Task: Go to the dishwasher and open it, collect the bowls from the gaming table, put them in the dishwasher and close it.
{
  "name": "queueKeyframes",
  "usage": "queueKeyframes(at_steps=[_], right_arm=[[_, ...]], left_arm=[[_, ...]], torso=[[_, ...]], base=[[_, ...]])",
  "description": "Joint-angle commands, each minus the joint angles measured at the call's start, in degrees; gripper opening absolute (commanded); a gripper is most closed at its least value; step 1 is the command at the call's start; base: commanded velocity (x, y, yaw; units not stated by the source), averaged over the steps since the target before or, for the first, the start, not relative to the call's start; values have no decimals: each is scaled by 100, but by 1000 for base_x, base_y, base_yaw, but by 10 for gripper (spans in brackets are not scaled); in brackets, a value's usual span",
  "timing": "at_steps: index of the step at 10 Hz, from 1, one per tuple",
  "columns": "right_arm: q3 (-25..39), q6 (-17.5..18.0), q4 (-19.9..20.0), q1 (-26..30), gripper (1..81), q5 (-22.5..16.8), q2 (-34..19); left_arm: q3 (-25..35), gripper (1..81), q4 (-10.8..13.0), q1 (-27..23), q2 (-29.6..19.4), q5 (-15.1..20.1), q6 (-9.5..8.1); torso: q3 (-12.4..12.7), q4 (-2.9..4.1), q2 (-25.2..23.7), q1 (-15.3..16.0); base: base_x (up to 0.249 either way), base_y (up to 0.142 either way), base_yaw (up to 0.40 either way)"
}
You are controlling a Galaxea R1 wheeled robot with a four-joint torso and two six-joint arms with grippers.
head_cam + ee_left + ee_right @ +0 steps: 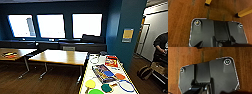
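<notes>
On white table (88, 72), box (103, 72); writing unreadable.

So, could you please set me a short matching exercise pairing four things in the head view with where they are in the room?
Things:
1. Wooden table
2. Person
3. Windows
4. Yellow paddle

Places:
A. by the doorway on the right
B. in the dark blue back wall
C. on the white table in the foreground
D. in the middle of the room, on the brown floor

Pairs: 1-D, 2-A, 3-B, 4-C
</notes>
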Motion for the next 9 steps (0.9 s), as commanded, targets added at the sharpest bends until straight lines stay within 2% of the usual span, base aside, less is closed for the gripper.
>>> queueKeyframes(at_steps=[1, 2, 7, 9], right_arm=[[1, -16, 7, 330, 811, -363, -20], [1, -16, 7, 322, 811, -363, -20], [10, -16, 25, 348, 811, -363, -89], [353, -16, 42, 339, 811, -363, -345]], left_arm=[[25, 811, 5, -390, -36, 211, -13], [25, 811, -3, -390, -36, 211, -22], [25, 811, 5, -381, -53, 211, -22], [236, 811, 23, -355, -220, 203, -13]], torso=[[0, 0, 0, 3], [0, 0, -2, 3], [0, 0, -2, 3], [0, 0, -2, 3]], base=[[0, -241, 0], [0, -124, 0], [0, 0, 0], [0, 0, 0]])
